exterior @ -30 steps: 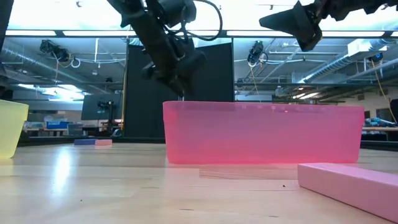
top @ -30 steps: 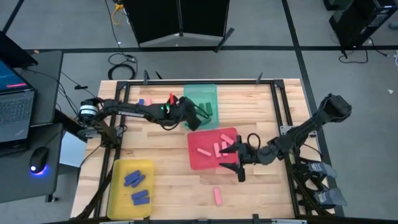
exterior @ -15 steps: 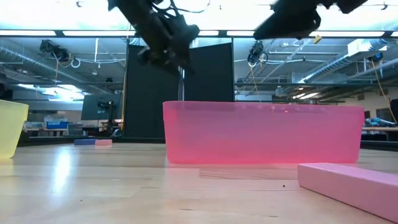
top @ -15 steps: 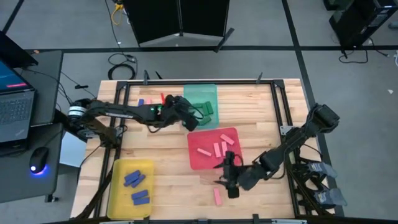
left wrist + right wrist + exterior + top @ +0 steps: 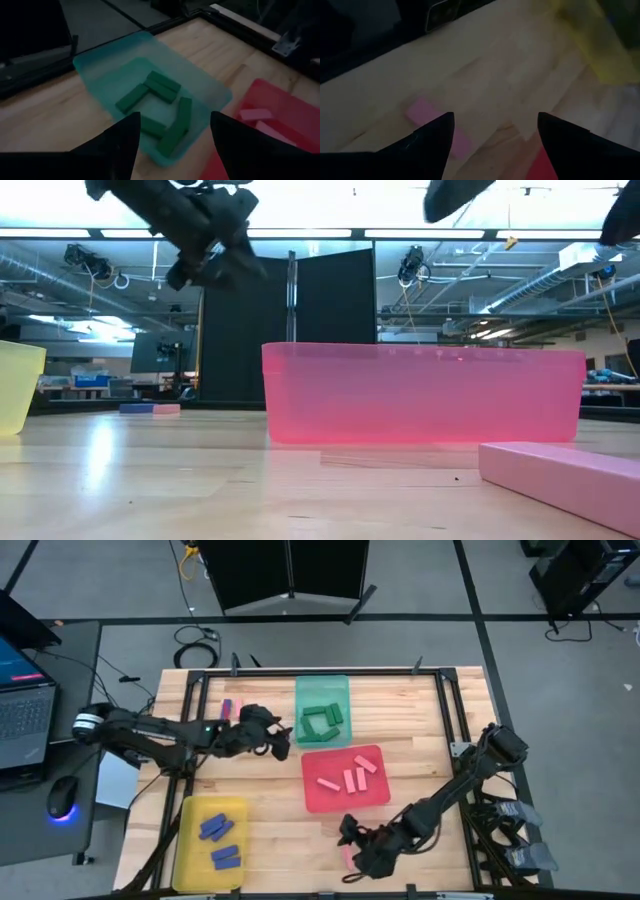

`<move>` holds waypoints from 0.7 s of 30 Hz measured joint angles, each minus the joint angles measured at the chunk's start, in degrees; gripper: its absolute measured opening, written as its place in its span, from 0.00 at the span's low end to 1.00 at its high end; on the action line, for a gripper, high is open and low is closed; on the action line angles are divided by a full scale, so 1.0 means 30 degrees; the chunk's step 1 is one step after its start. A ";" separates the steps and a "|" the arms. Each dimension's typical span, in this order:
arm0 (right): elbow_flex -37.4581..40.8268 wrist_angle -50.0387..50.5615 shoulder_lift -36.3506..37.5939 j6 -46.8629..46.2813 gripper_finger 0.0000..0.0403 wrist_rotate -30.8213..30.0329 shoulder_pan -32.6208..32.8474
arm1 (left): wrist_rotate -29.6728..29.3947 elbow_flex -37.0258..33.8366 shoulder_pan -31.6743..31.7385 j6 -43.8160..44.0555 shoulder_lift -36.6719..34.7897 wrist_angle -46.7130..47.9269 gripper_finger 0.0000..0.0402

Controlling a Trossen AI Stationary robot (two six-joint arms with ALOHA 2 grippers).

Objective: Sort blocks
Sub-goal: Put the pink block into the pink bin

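My left gripper [image 5: 278,743] [image 5: 172,142] is open and empty, hovering just left of the teal tray [image 5: 322,685], where several green blocks [image 5: 160,102] lie flat. My right gripper [image 5: 350,838] [image 5: 495,145] is open and empty, hovering above a lone pink block [image 5: 349,858] [image 5: 436,126] that lies flat on the wood near the table's near edge. Pink blocks [image 5: 352,778] lie in the red tray [image 5: 312,802]. Blue blocks [image 5: 218,830] lie in the yellow tray [image 5: 190,860]. A blue and a pink block [image 5: 229,706] lie side by side near the far left.
The low view shows the red tray's wall [image 5: 420,395], the lone pink block [image 5: 565,473] close to the camera and the yellow tray's edge [image 5: 18,385]. A black metal frame [image 5: 440,690] borders the table. Bare wood lies between the trays.
My left gripper has drawn back from over the teal tray toward the table's left. My right gripper has swung from over the red tray toward the near edge and now stands over the lone pink block. No block has moved.
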State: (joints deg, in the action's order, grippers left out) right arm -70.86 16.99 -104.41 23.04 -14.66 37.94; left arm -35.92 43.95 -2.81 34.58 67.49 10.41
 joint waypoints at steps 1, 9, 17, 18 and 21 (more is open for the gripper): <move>-0.0466 0.0418 -0.0284 0.0291 0.74 0.0473 -0.0122 | -0.0011 -0.0293 -0.0099 0.0178 -0.0189 -0.0247 0.62; -0.3116 0.4237 -0.2332 0.2844 0.73 0.3064 -0.0570 | -0.0015 -0.1036 -0.1051 0.1070 -0.0696 -0.1364 0.62; -0.3276 0.4373 -0.4079 0.5184 0.71 0.3775 -0.0590 | -0.0024 -0.1028 -0.1800 0.1049 -0.0696 -0.2595 0.62; -0.3276 0.4357 -0.4286 0.5410 0.71 0.3770 -0.0585 | -0.0020 -0.1028 -0.1863 0.1048 -0.0696 -0.2644 0.62; -0.3262 0.4165 -0.4620 0.6082 0.71 0.3620 -0.0554 | -0.0024 -0.1028 -0.2034 0.1054 -0.0696 -0.2666 0.62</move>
State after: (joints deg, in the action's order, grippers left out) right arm -80.64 29.49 -118.27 41.29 -3.80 36.28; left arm -35.99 40.86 -8.91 37.74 65.41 2.42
